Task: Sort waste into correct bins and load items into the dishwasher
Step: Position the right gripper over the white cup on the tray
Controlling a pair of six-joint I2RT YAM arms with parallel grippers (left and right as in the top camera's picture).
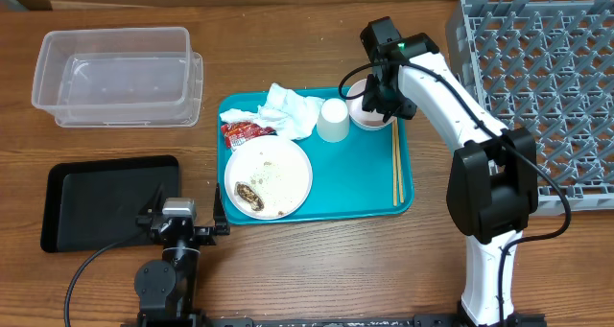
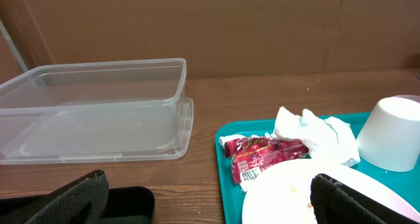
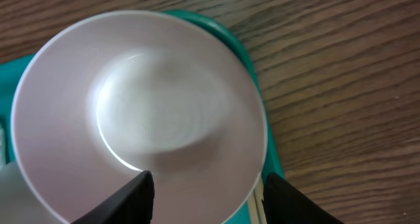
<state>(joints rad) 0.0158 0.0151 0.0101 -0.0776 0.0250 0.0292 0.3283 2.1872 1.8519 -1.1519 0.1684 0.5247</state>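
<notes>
Over the back right corner of the teal serving tray, the right gripper hangs above a small white bowl, which sits empty just beside the upturned cup and at the far end of the chopsticks. Its jaws are spread about as wide as the bowl's near rim is deep: one finger shows over the inside of the bowl, the other lies outside the rim, and nothing is clamped; whether either pad touches the rim cannot be told. The dish rack stands just to the right of that arm. The left gripper hangs well above the front edge of the table, between the black tray and the teal tray, jaws wide apart and empty. Ahead of it lie the red wrapper, the crumpled napkin and the plate with a brown scrap, with the clear tub well back to the left. The wrapper carries pale print, too blurred to read.
</notes>
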